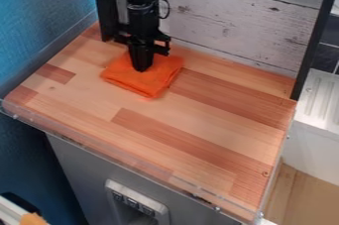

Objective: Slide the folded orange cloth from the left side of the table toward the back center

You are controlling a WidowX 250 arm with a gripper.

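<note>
While the black gripper (141, 68) points down, the orange cloth (157, 81) lies on the bench (162, 120) right at its jaws, spreading to either side of them. Whether the jaws are parted or closed, I cannot tell. Marks on the switch panel (155, 205) below are too small to read. The cloth looks soft and folded into layers.

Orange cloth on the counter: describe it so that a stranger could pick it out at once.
Find the wooden countertop in front of the whitewashed plank wall. Toward its upper left in the view, directly beneath the downward-pointing black gripper, lies a folded cloth. Its solid bright orange sets it apart from the tan and reddish-brown wood around it.
</note>
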